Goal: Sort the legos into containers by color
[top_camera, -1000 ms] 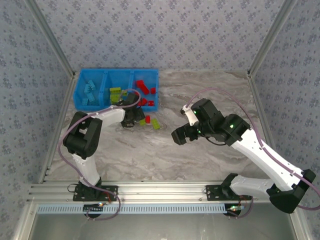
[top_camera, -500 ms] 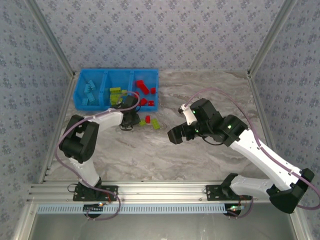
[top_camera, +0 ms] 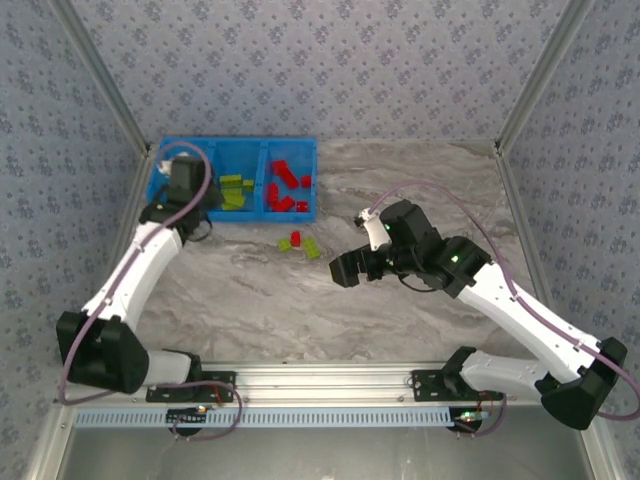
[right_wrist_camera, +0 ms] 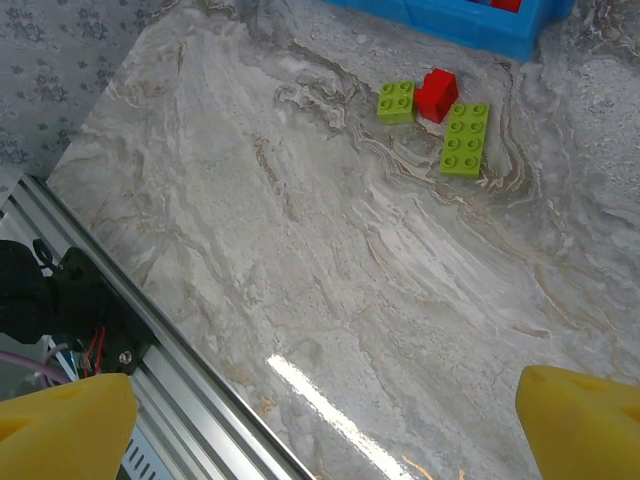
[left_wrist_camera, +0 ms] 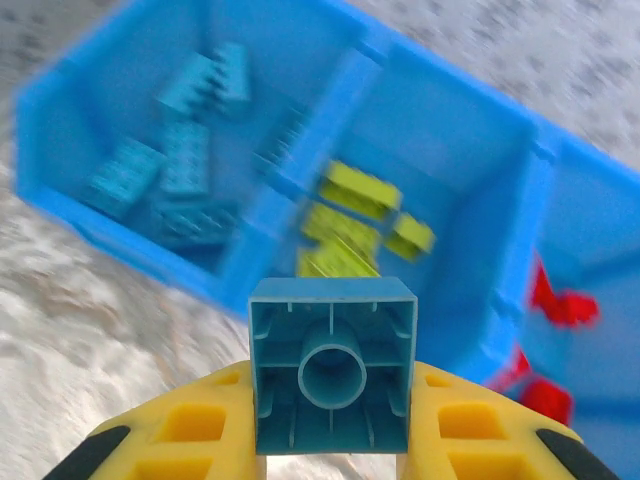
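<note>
- Camera above: left gripper (top_camera: 185, 190) over the left end of the bright blue three-compartment plastic tray (top_camera: 240, 158); right gripper (top_camera: 345, 270) above the grey marbled table (top_camera: 300, 310); three loose bricks (top_camera: 296, 240) just in front of the tray.
- Left wrist: yellow fingers (left_wrist_camera: 190, 430) clamped on a light blue square plastic brick (left_wrist_camera: 332, 340), seen against the tray's near wall; compartments hold sorted bricks (left_wrist_camera: 180, 170): light blue, lime green, red, left to right.
- Right wrist: jaws spread wide above the table; small lime green brick (right_wrist_camera: 396, 101) touching a red brick (right_wrist_camera: 437, 93); longer lime green brick (right_wrist_camera: 465, 138) beside them.
</note>
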Controlling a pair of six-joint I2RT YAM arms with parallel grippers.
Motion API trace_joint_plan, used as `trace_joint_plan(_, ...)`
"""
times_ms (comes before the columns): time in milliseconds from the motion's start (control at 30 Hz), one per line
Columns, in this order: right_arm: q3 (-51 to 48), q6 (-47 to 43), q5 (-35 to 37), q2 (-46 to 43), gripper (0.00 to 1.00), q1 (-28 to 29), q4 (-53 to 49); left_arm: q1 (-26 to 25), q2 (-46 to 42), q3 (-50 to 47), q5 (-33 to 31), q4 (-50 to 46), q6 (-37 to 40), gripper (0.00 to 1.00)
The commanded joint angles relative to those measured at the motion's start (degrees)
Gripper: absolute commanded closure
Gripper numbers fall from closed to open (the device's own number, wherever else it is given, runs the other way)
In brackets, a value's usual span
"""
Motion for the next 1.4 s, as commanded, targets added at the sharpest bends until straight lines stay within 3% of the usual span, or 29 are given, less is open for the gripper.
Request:
trace_joint_plan(0,-0.59,0.76,-1.35,-1.61,0.0,-0.48,0.81,6.19,7.97,5.08,5.21,-1.08,-0.22,0.81)
trace_joint_plan(133,-1.41,1.38,-1.16,-3.2,0.0,-0.5,0.09,10.51,16.37,10.95,6.1,0.78,-1.63,0.77)
trace_joint_plan(367,-3.12,2.19,-0.82,-5.85,0.0,-0.59,-1.07,15.62,31.34,24.37,11.85,-4.01,-4.95,0.64)
trace_joint_plan(467,-3.56,2.7,-1.22,-6.38,0.0,-0.58,-1.03,15.73,33.92,27.41,10.68,-5.08,-3.75,0.53)
trace_joint_plan(700,-4.01,3.12,-1.17,-5.74,0.0,-0.58,0.43,15.77,31.94,29.74,13.75,-7.92,-2.96,0.46)
trace_joint_plan(833,-4.96,4.36,2.6,-4.01,0.0,-0.55,2.93,14.67,21.31,22.31,16.92,-6.76,-5.51,0.47)
trace_joint_plan(967,-4.36,5.25,8.14,1.15,0.0,0.15,4.98,6.47,4.14,9.09,13.33,-2.36,-2.06,0.47)
trace_joint_plan(1100,-2.01,4.52,13.93,8.73,0.0,1.92,5.23,-5.66,-10.37,-2.69,7.84,1.19,9.89,0.46)
trace_joint_plan(1200,0.15,3.63,17.04,14.87,0.0,3.36,7.69,-12.4,-20.48,-9.76,9.55,1.65,21.48,0.46)
trace_joint_plan(1300,2.32,2.93,21.1,21.46,0.0,4.33,9.22,-16.75,-29.01,-14.12,14.54,-1.01,30.04,0.45)
trace_joint_plan(1367,3.93,3.03,23.1,26.37,0.02,4.51,10.63,-17.7,-33.5,-16.8,21.54,-3.27,37.09,0.45)
